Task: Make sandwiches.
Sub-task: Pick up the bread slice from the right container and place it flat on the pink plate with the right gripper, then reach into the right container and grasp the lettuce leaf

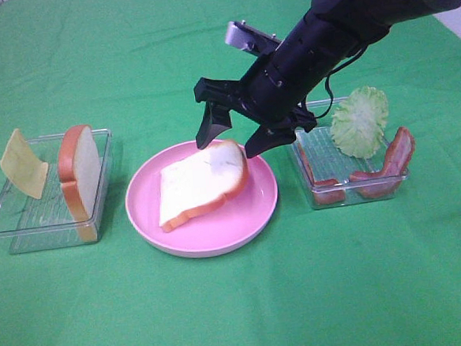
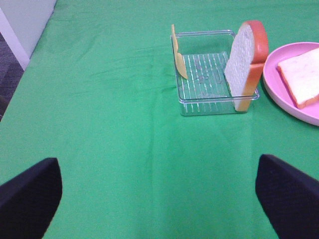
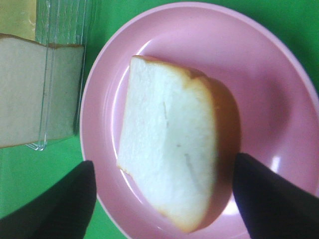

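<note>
One bread slice (image 1: 196,187) lies on the round pink plate (image 1: 242,220), its far end slightly raised. My right gripper (image 1: 234,137) hovers just above that end, open, fingers on either side of the slice (image 3: 169,149). The second bread slice (image 1: 80,172) stands upright in the left clear tray (image 1: 29,231), with the yellow cheese square (image 1: 22,164) leaning at the tray's other end. The lettuce leaf (image 1: 361,120) and bacon strips (image 1: 392,162) lean on the right clear tray (image 1: 324,158). My left gripper (image 2: 159,199) is open and empty over bare cloth, short of the left tray (image 2: 204,99).
A green cloth covers the table. The plate (image 2: 279,84) sits between the two trays. The right arm reaches in from the upper right, over the right tray. The table's left edge and floor show in the left wrist view.
</note>
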